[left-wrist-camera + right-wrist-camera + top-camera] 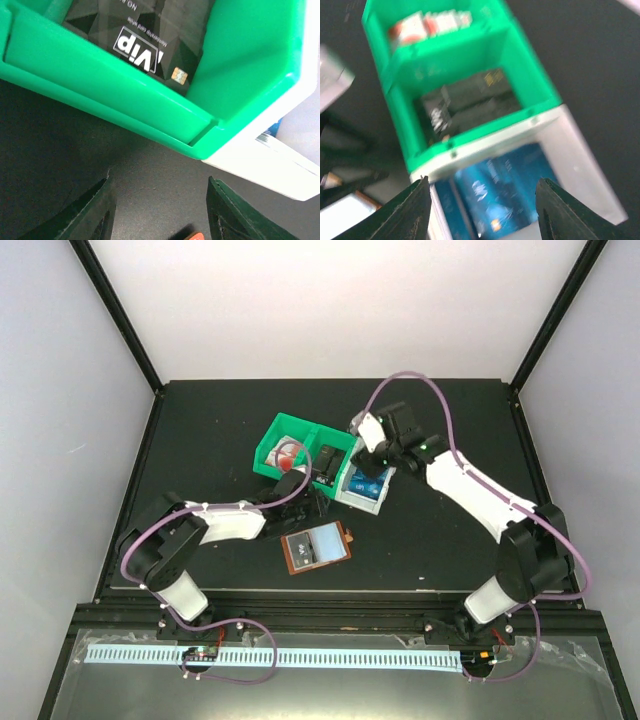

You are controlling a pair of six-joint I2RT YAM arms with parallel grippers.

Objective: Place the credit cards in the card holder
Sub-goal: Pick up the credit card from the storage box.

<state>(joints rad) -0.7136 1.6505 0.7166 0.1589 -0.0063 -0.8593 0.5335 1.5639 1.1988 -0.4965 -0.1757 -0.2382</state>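
The card holder (316,546) lies open on the black table, near the middle front. Red-and-white credit cards (427,24) sit in the green bin's (283,426) far compartment and black cards (465,102) in its near one. Blue cards (502,187) lie in the white bin (580,165). My right gripper (482,180) hovers open over the blue cards, holding nothing. My left gripper (160,179) is open and empty just above the table, facing the green bin's outer wall (100,85), with a black VIP card (140,45) inside. In the top view the left gripper (312,492) sits between bins and holder.
The green and white bins (365,490) stand joined in a row at mid-table. A small orange-red corner (194,236) shows at the bottom edge of the left wrist view. Black frame posts (120,315) edge the table's back corners.
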